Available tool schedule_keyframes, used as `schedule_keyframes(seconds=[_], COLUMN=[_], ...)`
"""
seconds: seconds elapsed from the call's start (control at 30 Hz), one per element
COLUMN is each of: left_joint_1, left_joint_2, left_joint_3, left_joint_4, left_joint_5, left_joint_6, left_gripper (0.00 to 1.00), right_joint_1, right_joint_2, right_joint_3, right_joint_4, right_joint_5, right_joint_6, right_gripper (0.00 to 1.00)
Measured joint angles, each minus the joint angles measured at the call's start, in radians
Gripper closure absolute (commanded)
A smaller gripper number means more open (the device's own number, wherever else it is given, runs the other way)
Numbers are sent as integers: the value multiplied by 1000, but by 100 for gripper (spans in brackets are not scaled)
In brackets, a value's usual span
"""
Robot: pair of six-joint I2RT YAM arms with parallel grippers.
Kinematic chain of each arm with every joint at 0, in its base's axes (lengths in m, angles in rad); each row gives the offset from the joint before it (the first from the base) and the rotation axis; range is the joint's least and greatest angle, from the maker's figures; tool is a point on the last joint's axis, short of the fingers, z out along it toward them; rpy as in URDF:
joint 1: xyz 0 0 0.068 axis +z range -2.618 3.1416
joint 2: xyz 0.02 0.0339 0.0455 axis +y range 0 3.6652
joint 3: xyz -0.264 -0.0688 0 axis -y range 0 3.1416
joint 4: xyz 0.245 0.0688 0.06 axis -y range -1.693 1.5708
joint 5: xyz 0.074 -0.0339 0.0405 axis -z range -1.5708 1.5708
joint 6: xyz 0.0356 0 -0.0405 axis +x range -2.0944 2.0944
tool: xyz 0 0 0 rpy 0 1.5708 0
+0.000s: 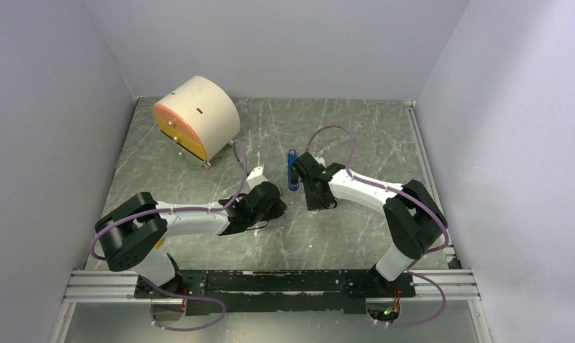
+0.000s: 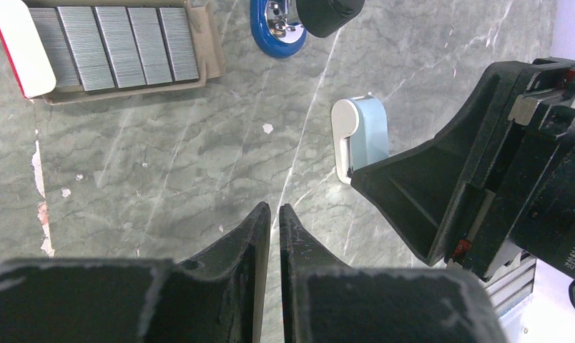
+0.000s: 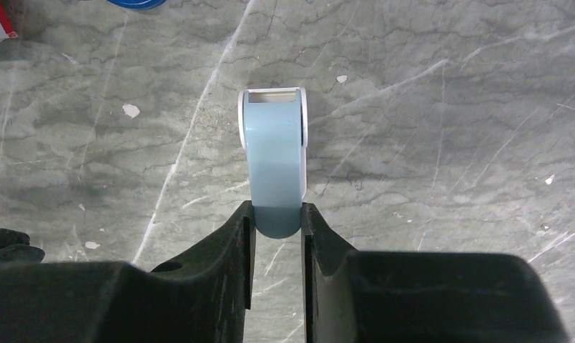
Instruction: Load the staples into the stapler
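Note:
The staples (image 2: 116, 46) are dark-grey strips lying side by side in an open cardboard box with a red-and-white lid (image 2: 16, 50), at the top left of the left wrist view. The blue stapler (image 1: 292, 170) lies on the table between the two arms; its rounded end shows in the left wrist view (image 2: 274, 36). My left gripper (image 2: 274, 209) is shut and empty, low over bare table. My right gripper (image 3: 274, 214) is shut on the near end of a light-blue and white oblong piece (image 3: 273, 153), which rests on the table just right of the stapler.
A beige drum with an orange face (image 1: 197, 126) stands at the back left. The right gripper's black body (image 2: 485, 186) sits close beside the left fingers. White walls enclose the marbled table (image 1: 356, 136). A metal rail (image 1: 270, 282) runs along the near edge.

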Motion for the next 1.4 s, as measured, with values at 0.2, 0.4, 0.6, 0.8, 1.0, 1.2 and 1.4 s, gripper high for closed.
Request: schedule_keyframes(seconds=[0.2, 0.4, 0.6, 0.8, 1.0, 1.2, 1.4], left_joint_1=[0, 0, 0, 0, 0, 0, 0], left_joint_2=[0, 0, 0, 0, 0, -12, -111], left_joint_3=[0, 0, 0, 0, 0, -13, -19], left_joint_4=[0, 0, 0, 0, 0, 0, -50], left_joint_5=[5, 5, 5, 5, 5, 5, -56], left_joint_6=[1, 7, 8, 7, 7, 9, 63], left_gripper=[84, 84, 84, 84, 83, 78, 63], right_joint_1=[-3, -4, -6, -15, -18, -18, -18], right_joint_2=[4, 15, 18, 18, 16, -20, -136], right_joint_3=[24, 61, 91, 110, 120, 119, 101], right_joint_4=[-20, -63, -89, -78, -71, -56, 5], right_joint_5=[-3, 3, 7, 24, 26, 19, -6], right_joint_6=[-1, -2, -4, -5, -6, -19, -40], right_gripper=[81, 73, 63, 53, 40, 34, 34])
